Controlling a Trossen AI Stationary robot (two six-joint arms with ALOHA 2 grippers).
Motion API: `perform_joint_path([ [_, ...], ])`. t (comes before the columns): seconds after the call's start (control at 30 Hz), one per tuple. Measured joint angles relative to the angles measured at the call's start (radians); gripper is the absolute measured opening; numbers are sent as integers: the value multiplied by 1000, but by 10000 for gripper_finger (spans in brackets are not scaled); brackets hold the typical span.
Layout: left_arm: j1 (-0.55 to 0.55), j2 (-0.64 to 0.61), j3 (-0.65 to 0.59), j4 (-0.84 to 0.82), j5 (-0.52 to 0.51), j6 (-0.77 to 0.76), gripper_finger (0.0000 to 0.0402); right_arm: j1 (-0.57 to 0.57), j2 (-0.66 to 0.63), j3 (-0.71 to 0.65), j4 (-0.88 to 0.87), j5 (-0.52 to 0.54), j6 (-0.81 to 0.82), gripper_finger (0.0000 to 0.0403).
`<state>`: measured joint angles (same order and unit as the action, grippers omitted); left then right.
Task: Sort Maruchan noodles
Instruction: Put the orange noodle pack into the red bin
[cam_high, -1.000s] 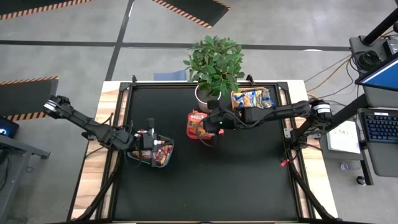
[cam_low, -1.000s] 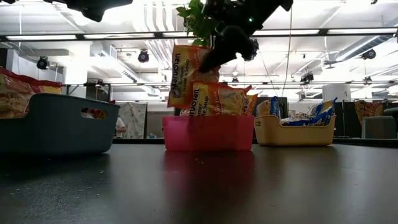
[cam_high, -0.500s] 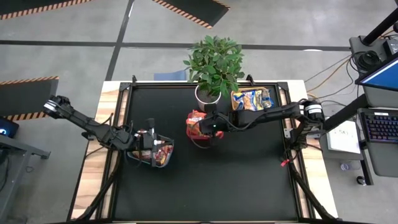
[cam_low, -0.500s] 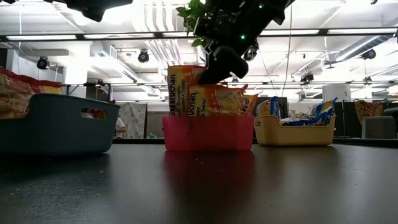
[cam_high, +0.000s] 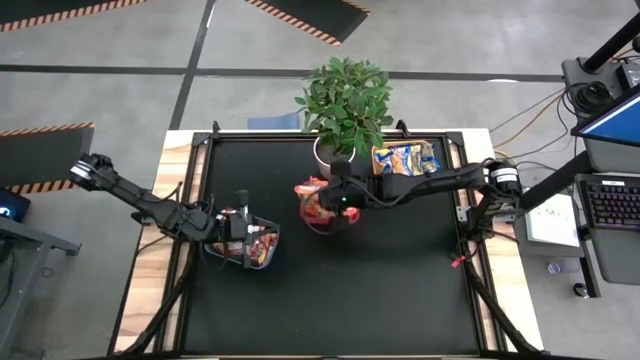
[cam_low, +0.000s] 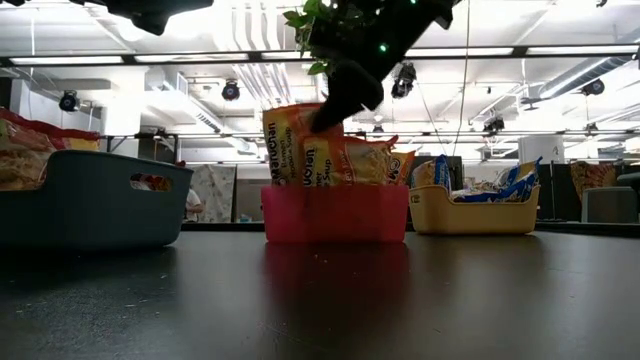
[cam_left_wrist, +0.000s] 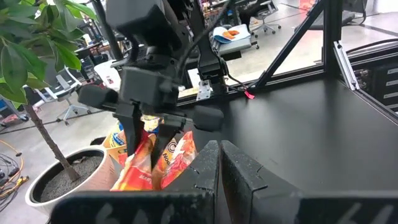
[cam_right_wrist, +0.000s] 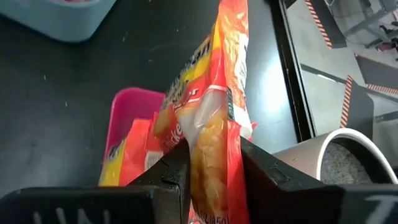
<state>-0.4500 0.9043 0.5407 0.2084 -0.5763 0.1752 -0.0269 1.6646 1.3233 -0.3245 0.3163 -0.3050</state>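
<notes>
My right gripper (cam_high: 338, 200) hangs over the red bin (cam_low: 335, 215) at mid-table, shut on an orange Maruchan packet (cam_low: 285, 145). More orange packets (cam_low: 355, 160) stand in that bin. Blue-and-yellow packets (cam_high: 405, 158) lie in the yellow bin (cam_low: 470, 215) by the far edge. My left gripper (cam_high: 248, 238) sits shut over the grey-blue bin (cam_high: 262, 248), which holds several more packets. In the left wrist view its fingers (cam_left_wrist: 208, 168) close on nothing that I can see. My right gripper pinches the orange packet between its two fingers (cam_right_wrist: 177, 171), coming from above and pointing down. The fingers sit on the packet's upper part (cam_right_wrist: 211, 134). The packet stands roughly upright, and its lower end (cam_low: 285, 180) dips behind the red bin's wall among the other packets.
A potted plant (cam_high: 345, 100) stands at the far edge, just behind the red bin and beside the yellow bin. The dark tabletop (cam_high: 380, 290) toward the near edge is bare. The table's metal frame (cam_high: 470, 250) runs along the right side.
My right gripper has moved down and slightly toward the table's left, keeping its hold. The orange packet has come down from just above the red bin until its lower end is inside it.
</notes>
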Motion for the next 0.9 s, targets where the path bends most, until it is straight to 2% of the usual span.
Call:
perform_joint_path([
  [0.4, 0, 0, 0, 0, 0, 0, 0, 0, 0, 72, -97, -4, 103, 90],
  [0.6, 0, 0, 0, 0, 0, 0, 0, 0, 1, 68, -119, -3, 180, 103],
  [0.9, 0, 0, 0, 0, 0, 0, 0, 0, 2, 84, -120, -1, 193, 145],
])
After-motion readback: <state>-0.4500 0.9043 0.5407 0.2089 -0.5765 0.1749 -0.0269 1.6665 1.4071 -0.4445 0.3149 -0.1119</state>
